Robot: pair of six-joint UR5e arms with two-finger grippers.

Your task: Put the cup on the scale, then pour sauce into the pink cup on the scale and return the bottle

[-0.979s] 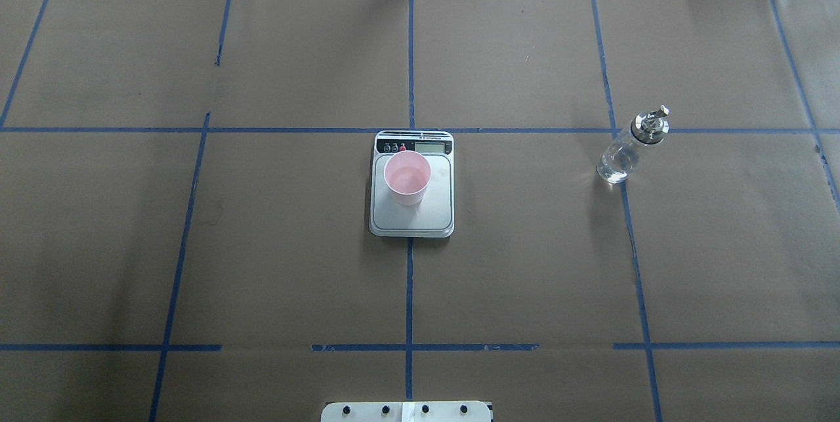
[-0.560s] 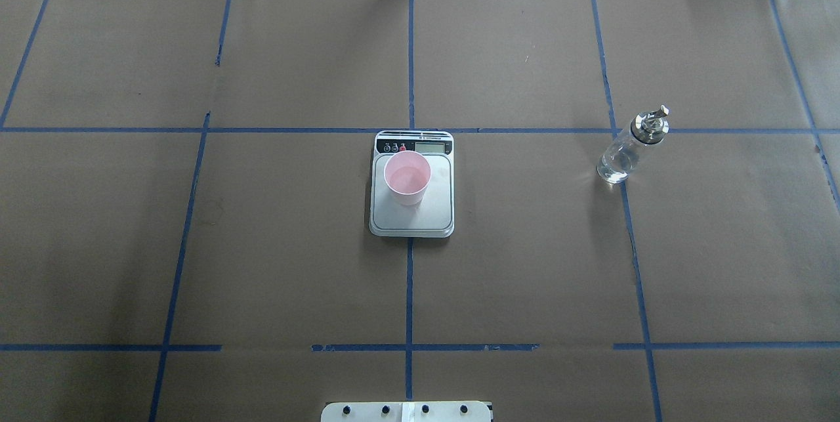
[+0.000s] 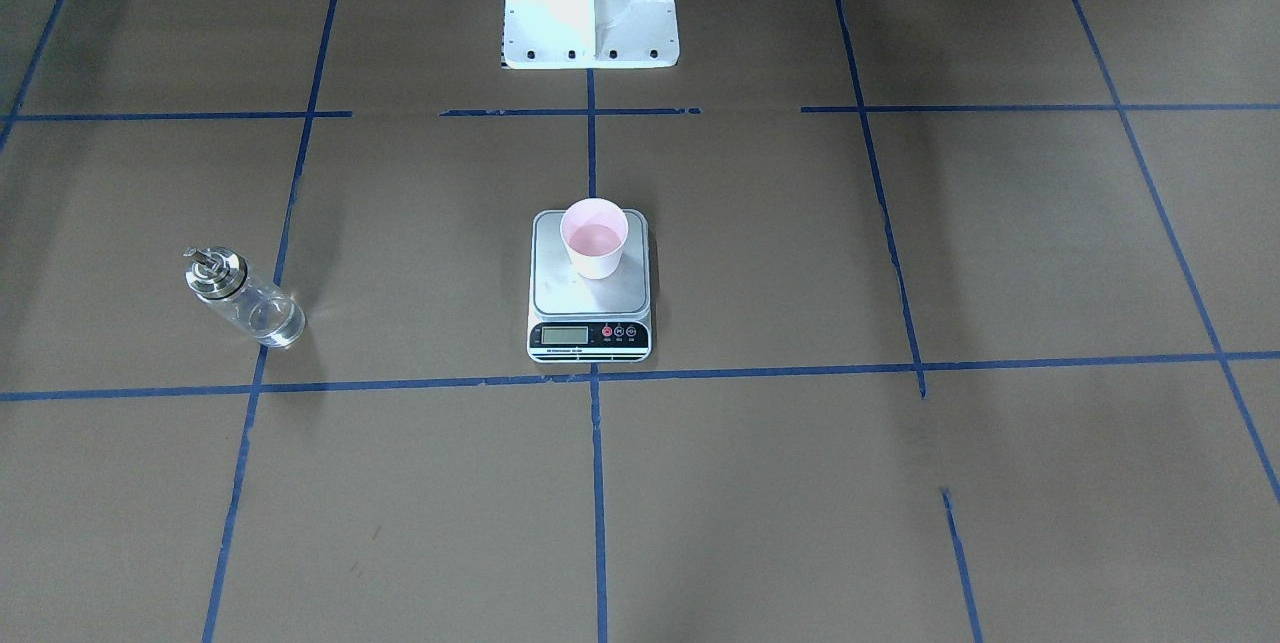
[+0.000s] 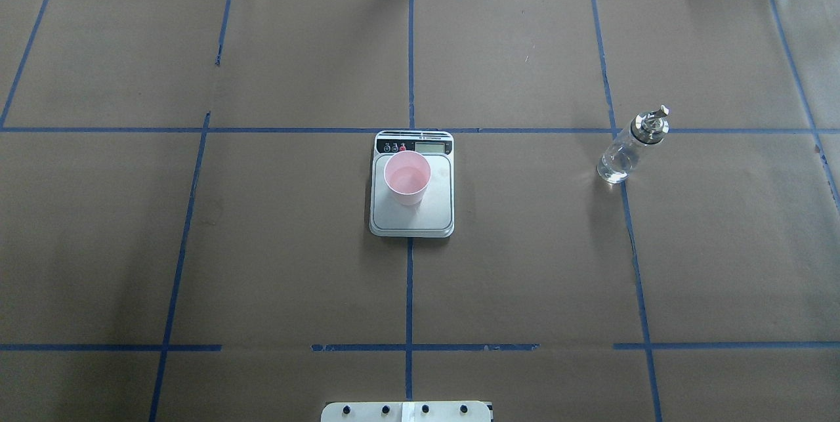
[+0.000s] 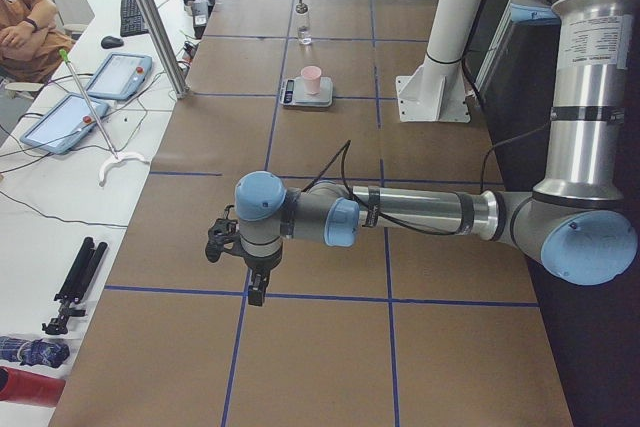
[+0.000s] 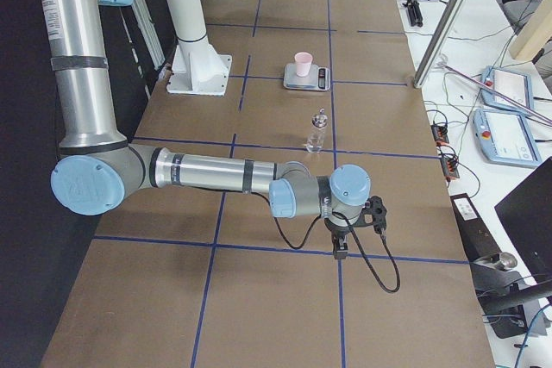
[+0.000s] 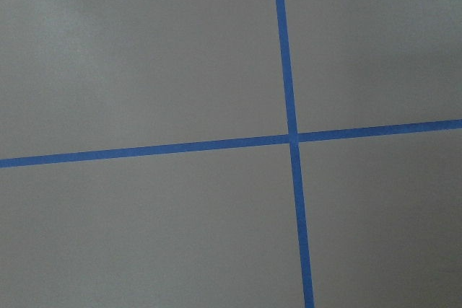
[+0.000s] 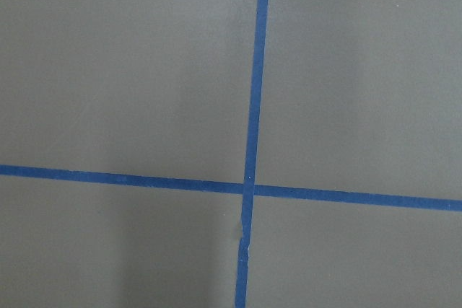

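The black two-finger left gripper (image 5: 256,292) hangs pointing down over a blue tape crossing on the brown paper-covered table (image 4: 525,277). It shows only in the side cam, so I can't tell whether its jaws are apart or together. The right gripper (image 6: 340,249) is the same: pointing down near a tape crossing, jaw state can't be told. Both are well apart from the task things.

Mid-table sits the flat rectangular steel-topped kitchen scale (image 4: 433,215) w/ a black display strip. The small pale pink tapered plastic cup (image 4: 407,178) stands upright on its platform, at about the middle; it seems to hold a little liquid, but that's hard to make out. The small clear glass bottle (image 4: 631,146) w/ a silver pour-spout top stands upright on a tape line on the robot's right, well apart from the scale.
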